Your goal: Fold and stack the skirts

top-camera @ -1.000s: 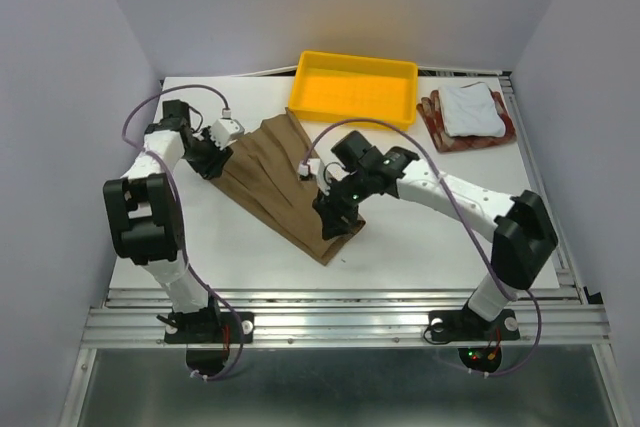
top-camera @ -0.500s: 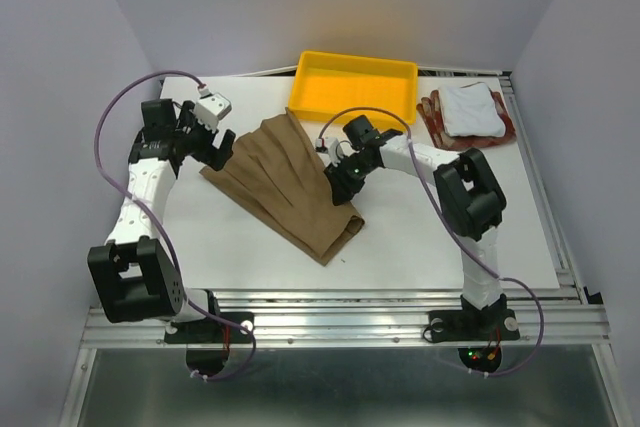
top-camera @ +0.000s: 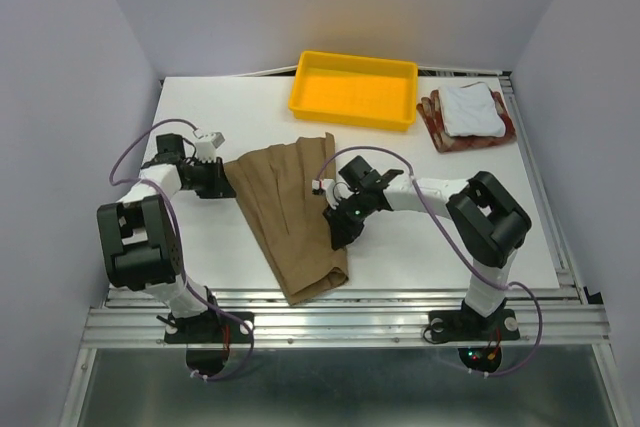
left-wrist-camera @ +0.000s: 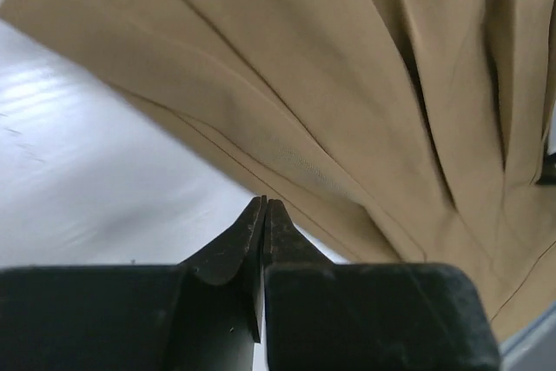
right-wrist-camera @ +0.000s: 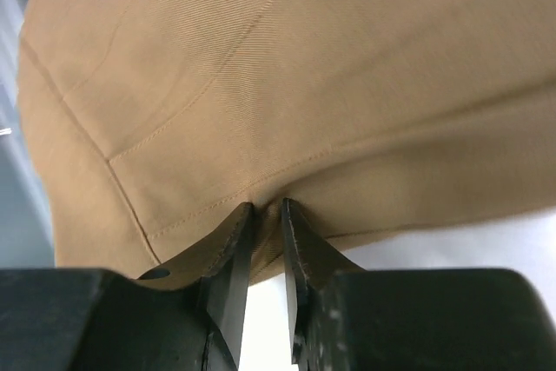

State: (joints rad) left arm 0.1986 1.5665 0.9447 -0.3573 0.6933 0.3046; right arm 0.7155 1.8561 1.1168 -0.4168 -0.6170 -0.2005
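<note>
The left gripper (left-wrist-camera: 263, 208) has its two fingers pressed flat together, tips meeting right at the left hem of the tan skirt (left-wrist-camera: 347, 84). From the wrist view it is not clear whether any cloth is caught between them. In the top view this gripper (top-camera: 222, 179) sits low over the table (top-camera: 420, 247), at the skirt's far left corner.

The right gripper (right-wrist-camera: 262, 210) is narrowed to a thin slit. The hem of the tan skirt (right-wrist-camera: 304, 84) is pinched between its tips, and small creases in the cloth run in toward the pinch. Seen from above, it (top-camera: 337, 230) is at the skirt's right edge, nearer to the arm bases than the left gripper.

The tan skirt (top-camera: 290, 217) lies spread on the table between the two grippers. It is a long pleated shape running from just near the tray down to the table's near edge. The pleats run along its length.

The yellow tray (top-camera: 345, 115) stands at the far side of the table, in the middle. To its right, in the far right corner, the checked skirt (top-camera: 436, 119) lies folded, and the white skirt (top-camera: 470, 109) rests folded on top of it. That pair is well apart from both grippers and from the tan skirt.
</note>
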